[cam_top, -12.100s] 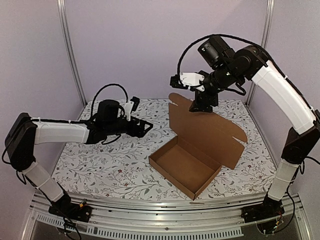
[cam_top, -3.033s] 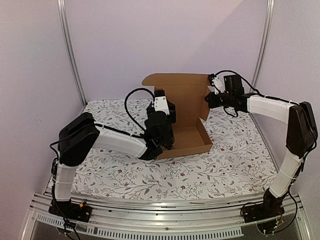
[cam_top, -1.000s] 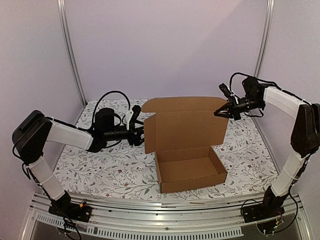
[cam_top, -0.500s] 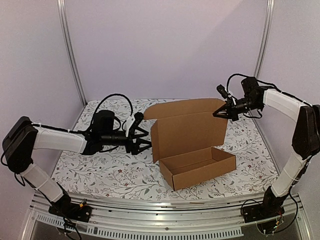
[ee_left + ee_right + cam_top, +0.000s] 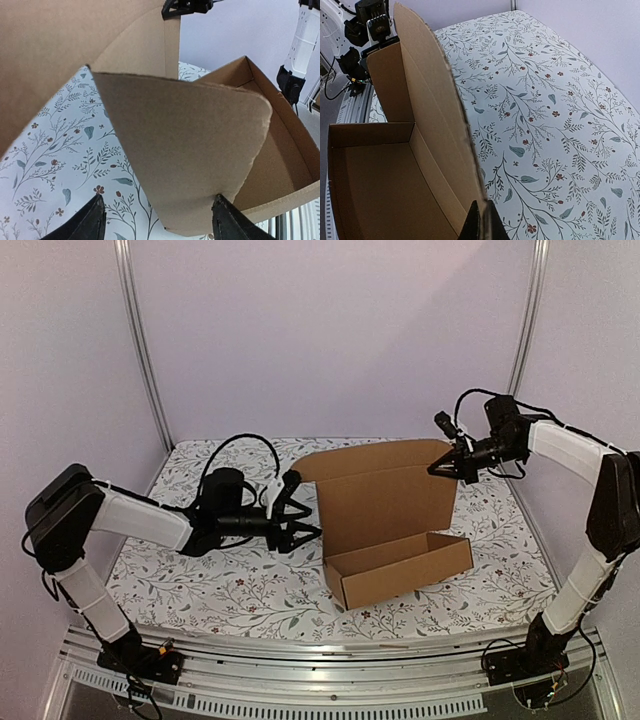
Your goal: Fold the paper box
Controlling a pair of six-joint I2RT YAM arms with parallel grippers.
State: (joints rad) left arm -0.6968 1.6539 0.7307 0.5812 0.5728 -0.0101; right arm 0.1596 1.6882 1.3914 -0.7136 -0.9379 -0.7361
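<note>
Cardboard paper box (image 5: 385, 505), lid pinched by right claw (image 5: 436, 469), flap facing spread left claw (image 5: 305, 510).

The brown paper box (image 5: 400, 565) sat on the flowery desk (image 5: 200, 585). Its lid (image 5: 385, 495) stood straight up. The right hand (image 5: 437, 469) was pinched shut on the lid's top right corner. The left hand (image 5: 303, 508) reached low over the desk, its two fingers (image 5: 293, 480) spread wide apart, just beside the lid's left edge.
</note>
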